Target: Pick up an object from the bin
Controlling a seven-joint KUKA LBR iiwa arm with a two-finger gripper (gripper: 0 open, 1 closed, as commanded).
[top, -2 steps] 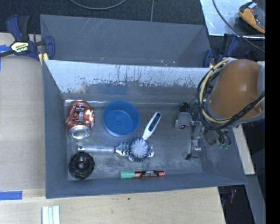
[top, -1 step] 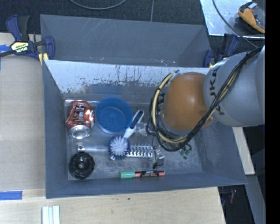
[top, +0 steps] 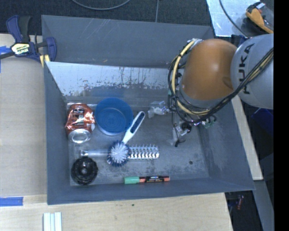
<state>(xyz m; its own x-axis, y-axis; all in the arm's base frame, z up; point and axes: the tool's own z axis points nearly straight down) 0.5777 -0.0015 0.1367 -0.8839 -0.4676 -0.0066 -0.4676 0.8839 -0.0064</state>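
From the camera view, the arm reaches into the grey bin (top: 111, 42) from the right, its orange cover (top: 207, 69) and looped cables (top: 175, 88) hiding much of the wrist. The gripper (top: 179, 137) hangs below them over bare floor in the bin's right half, apart from the loose things (whether it is spread or pressed together I cannot tell). Nearest to it, to its left, lie a blue-and-white dish brush (top: 126, 141), handle slanting up toward the back wall, and a pale bristled comb-like piece (top: 144, 152) just beside the brush's round head. The small pale thing (top: 159, 109) toward the back wall is one of the gripper's fingers. Further left are a blue round bowl (top: 113, 115), a crushed red can (top: 79, 121) and a black round object (top: 84, 170). A marker with a green cap (top: 147, 179) lies along the front wall.
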